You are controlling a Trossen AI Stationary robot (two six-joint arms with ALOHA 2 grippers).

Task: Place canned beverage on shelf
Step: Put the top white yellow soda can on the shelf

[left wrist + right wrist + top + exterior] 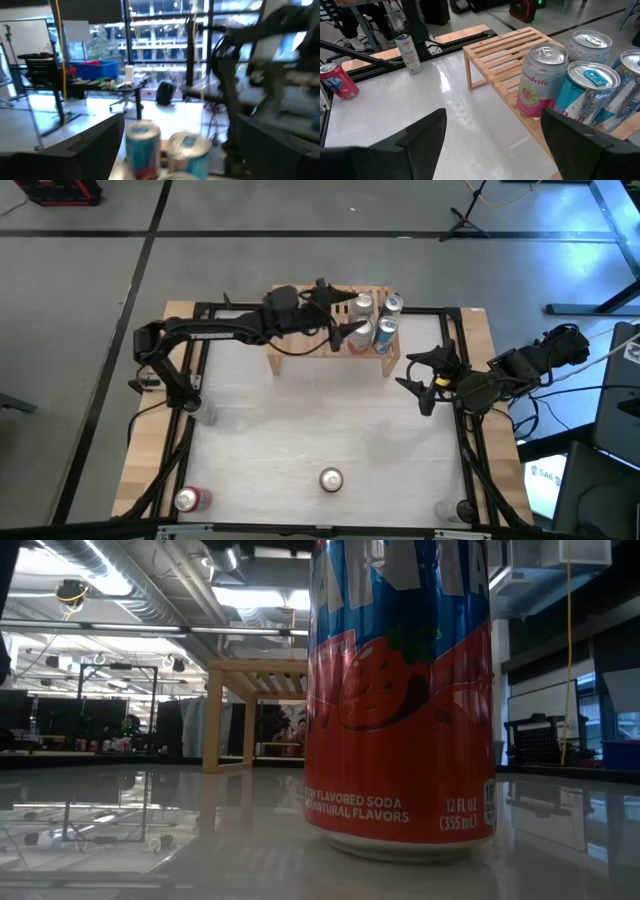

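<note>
1. High view gives you the layout: the shelf stands at the far edge of the white table, between the two arms.
2. You have four cans grouped on the right half of the slatted top, standing upright in two close pairs; the left half of the slats is bare.
3. Your left gripper reaches over the shelf from the left and sits right at the cans. In the left wrist view its fingers stand wide apart on either side of two can tops — nothing is clamped between them.
4. Your right gripper hangs over the table just off the shelf's right end. Its fingers are spread wide and empty, and its wrist view looks along the shelf at a pink-labelled can and the blue ones beside it.
5. Three more cans stand on the near part of the table, well apart: a red can at the near left corner, a silver-topped can near the middle of the front edge, and a third can at the near right corner.
6. Low view is almost filled by a red and blue soda can standing upright close to the camera, with the shelf's left legs visible behind it.
</note>
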